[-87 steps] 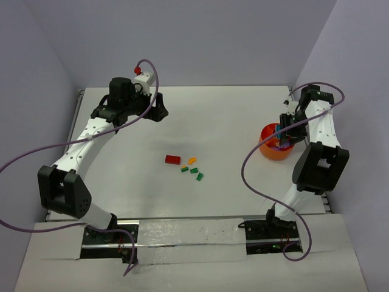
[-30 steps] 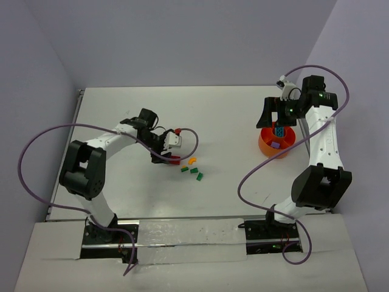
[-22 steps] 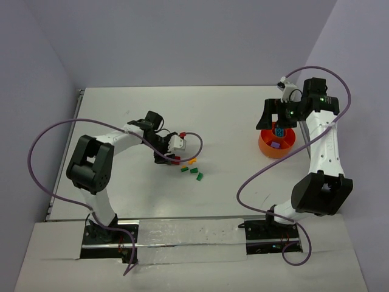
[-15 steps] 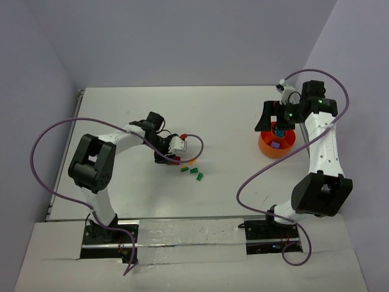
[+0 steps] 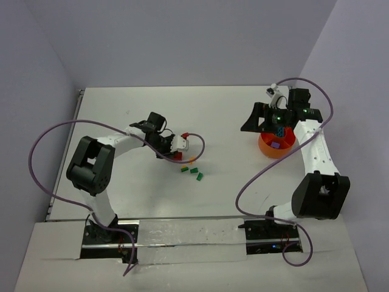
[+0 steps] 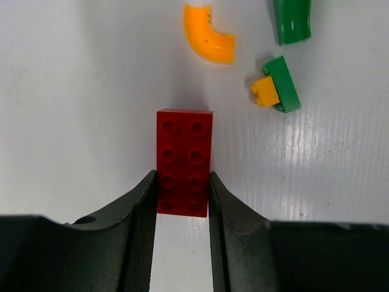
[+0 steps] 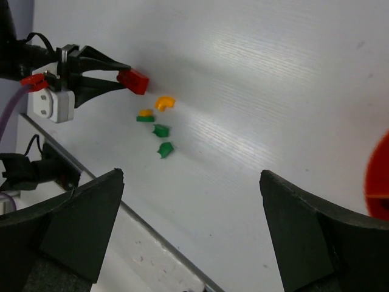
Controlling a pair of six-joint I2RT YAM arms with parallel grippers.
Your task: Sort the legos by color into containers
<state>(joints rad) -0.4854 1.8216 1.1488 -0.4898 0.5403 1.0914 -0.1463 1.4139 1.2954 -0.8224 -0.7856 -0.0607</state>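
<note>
A robotics lab test cell: a bare white table (image 5: 231,115) boxed in by plain lilac walls (image 5: 182,42) at 9, 12 and 3 o'clock. A white left arm (image 5: 118,139) and right arm (image 5: 313,155) are bolted to a metal rail (image 5: 188,237) at 6 o'clock, and loose purple cables (image 5: 73,121) loop off them.

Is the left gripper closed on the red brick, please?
Shut: the left gripper fingers press both sides of the red brick.

The left arm (image 5: 115,140) stretches low and inward, the left gripper (image 6: 182,182) with jaws clamped on a red brick (image 6: 185,146). The right gripper (image 7: 191,179) hangs raised, jaws spread wide.
</note>
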